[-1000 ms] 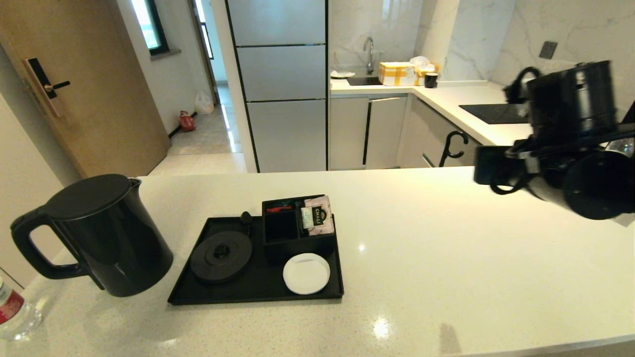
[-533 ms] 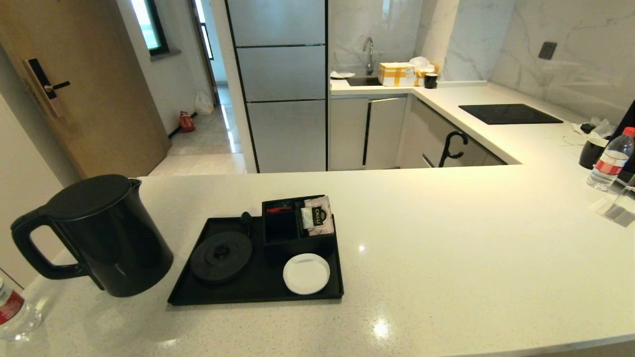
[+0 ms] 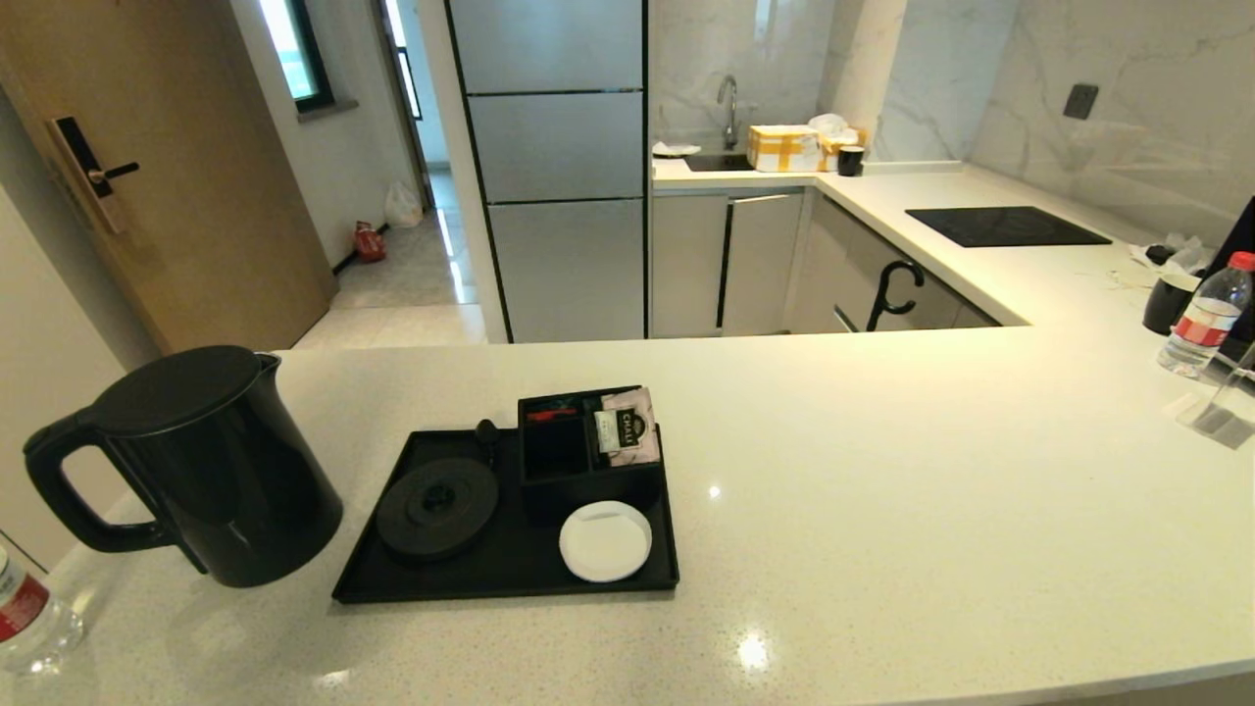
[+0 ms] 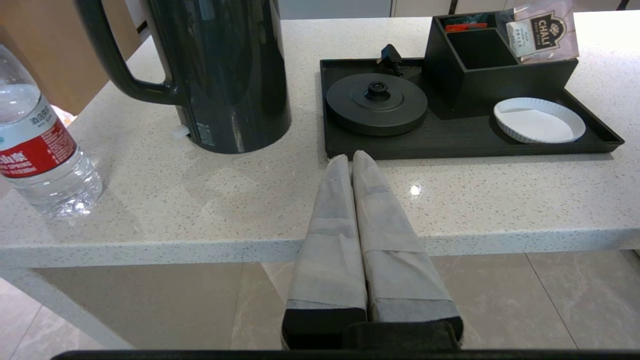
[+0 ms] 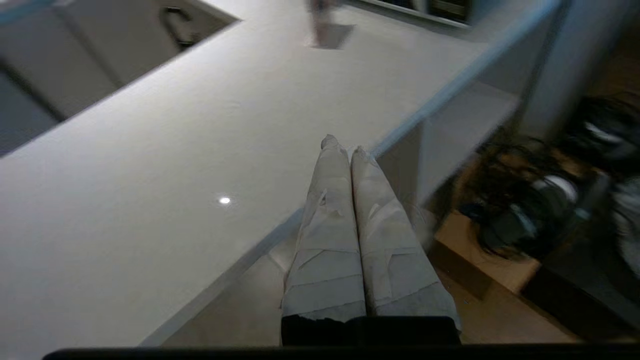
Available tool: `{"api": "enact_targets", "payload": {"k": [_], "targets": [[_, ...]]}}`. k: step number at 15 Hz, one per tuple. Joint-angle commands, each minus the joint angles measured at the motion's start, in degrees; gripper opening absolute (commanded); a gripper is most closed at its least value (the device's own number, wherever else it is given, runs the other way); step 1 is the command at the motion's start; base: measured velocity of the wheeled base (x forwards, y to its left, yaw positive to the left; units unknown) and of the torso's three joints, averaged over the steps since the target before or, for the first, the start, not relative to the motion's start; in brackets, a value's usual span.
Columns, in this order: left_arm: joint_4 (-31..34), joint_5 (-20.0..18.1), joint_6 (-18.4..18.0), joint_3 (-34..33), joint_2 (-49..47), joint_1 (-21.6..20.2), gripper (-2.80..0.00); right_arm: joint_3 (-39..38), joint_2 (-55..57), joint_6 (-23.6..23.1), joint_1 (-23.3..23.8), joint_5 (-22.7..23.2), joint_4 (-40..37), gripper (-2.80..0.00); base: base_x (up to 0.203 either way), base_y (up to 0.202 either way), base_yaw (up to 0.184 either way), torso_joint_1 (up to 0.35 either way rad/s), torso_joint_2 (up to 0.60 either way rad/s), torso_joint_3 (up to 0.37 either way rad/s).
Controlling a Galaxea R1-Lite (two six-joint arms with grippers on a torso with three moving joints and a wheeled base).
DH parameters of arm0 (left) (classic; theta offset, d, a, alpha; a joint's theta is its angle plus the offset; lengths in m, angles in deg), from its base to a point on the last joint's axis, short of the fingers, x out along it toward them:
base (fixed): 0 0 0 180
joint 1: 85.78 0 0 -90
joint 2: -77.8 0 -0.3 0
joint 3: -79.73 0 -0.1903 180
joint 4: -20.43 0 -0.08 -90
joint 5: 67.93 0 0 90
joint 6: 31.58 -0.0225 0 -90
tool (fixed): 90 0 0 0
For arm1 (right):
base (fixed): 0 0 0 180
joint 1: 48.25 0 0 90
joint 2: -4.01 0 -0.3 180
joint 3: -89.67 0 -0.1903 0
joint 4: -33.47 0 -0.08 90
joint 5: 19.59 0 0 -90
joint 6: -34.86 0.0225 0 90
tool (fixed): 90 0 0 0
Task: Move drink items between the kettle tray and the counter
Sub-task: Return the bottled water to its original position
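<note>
The black kettle (image 3: 196, 461) (image 4: 220, 70) stands on the counter (image 3: 882, 510) just left of the kettle tray (image 3: 510, 574) (image 4: 450, 147). The tray bears a round kettle base (image 3: 437, 506), a divided box (image 3: 578, 456) and a white coaster (image 3: 605, 540). The pinkish tea sachet (image 3: 627, 427) (image 4: 542, 32) leans in the box. A red-labelled water bottle (image 3: 25, 613) (image 4: 40, 145) stands at the counter's near left corner. My left gripper (image 4: 350, 159) hangs shut and empty off the counter's front edge, short of the tray. My right gripper (image 5: 344, 145) is shut and empty near the counter's front edge.
A second red-capped bottle (image 3: 1204, 314) and a black cup (image 3: 1169, 302) stand at the far right. A black glass hob (image 3: 1005, 226) lies on the back run. A sink (image 3: 721, 157) and yellow boxes (image 3: 784, 145) are at the far end.
The right arm, which filled the upper right of the head view a second ago, has dropped out of that view. Kettle, tray and bottles have not moved.
</note>
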Motion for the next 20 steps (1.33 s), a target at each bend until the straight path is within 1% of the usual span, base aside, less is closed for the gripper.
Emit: {"api": "enact_targets", "payload": {"k": [1,2,3,4,5,7,9,10,11,13,15,16,17,18,20], "targets": [[0.0,0.0,0.0,0.0,0.1,0.0,-2.8,2.3,-1.6,-0.2,0.2,8.2,0.4,-2.8,0.0,0.0,0.0,0.0,0.0,0.0],[0.0,0.0,0.0,0.0,0.1,0.0,-2.8,3.0,-2.0,-0.7,-0.3,15.6,1.8,-2.8,0.0,0.0,0.0,0.0,0.0,0.0],[0.0,0.0,0.0,0.0,0.1,0.0,-2.8,3.4,-3.9,-2.3,-2.7,22.2,3.1,-2.8,0.0,0.0,0.0,0.0,0.0,0.0],[0.0,0.0,0.0,0.0,0.1,0.0,-2.8,3.2,-5.9,-6.4,-4.3,28.6,3.8,-2.8,0.0,0.0,0.0,0.0,0.0,0.0],[0.0,0.0,0.0,0.0,0.1,0.0,-2.8,2.2,-8.2,-9.8,-4.4,32.1,4.5,-2.8,0.0,0.0,0.0,0.0,0.0,0.0],[0.0,0.0,0.0,0.0,0.1,0.0,-2.8,-4.7,-14.9,-11.0,-4.5,37.3,7.5,-2.8,0.0,0.0,0.0,0.0,0.0,0.0],[0.0,0.0,0.0,0.0,0.1,0.0,-2.8,-12.8,-16.8,-10.0,-4.5,40.8,12.4,-2.8,0.0,0.0,0.0,0.0,0.0,0.0],[0.0,0.0,0.0,0.0,0.1,0.0,-2.8,-15.2,-17.1,-9.4,-4.4,41.9,14.5,-2.8,0.0,0.0,0.0,0.0,0.0,0.0],[0.0,0.0,0.0,0.0,0.1,0.0,-2.8,-18.5,-17.2,-9.7,-4.4,42.1,17.0,-2.8,0.0,0.0,0.0,0.0,0.0,0.0],[0.0,0.0,0.0,0.0,0.1,0.0,-2.8,-30.0,-17.2,-10.7,-4.4,41.4,26.2,-2.8,0.0,0.0,0.0,0.0,0.0,0.0],[0.0,0.0,0.0,0.0,0.1,0.0,-2.8,-43.2,-17.3,-12.1,-4.4,40.0,38.4,-2.8,0.0,0.0,0.0,0.0,0.0,0.0],[0.0,0.0,0.0,0.0,0.1,0.0,-2.8,-47.8,-17.3,-12.4,-4.4,38.9,43.0,-2.8,0.0,0.0,0.0,0.0,0.0,0.0],[0.0,0.0,0.0,0.0,0.1,0.0,-2.8,-51.3,-17.3,-12.1,-4.4,35.9,46.0,-2.8,0.0,0.0,0.0,0.0,0.0,0.0],[0.0,0.0,0.0,0.0,0.1,0.0,-2.8,-52.5,-17.3,-11.8,-4.4,33.8,46.2,-2.8,0.0,0.0,0.0,0.0,0.0,0.0],[-0.1,0.0,0.0,0.0,0.1,0.0,-2.8,-50.8,-17.3,-12.0,-4.4,31.0,40.3,-2.8,0.0,0.0,0.0,0.0,0.0,0.0]]}}
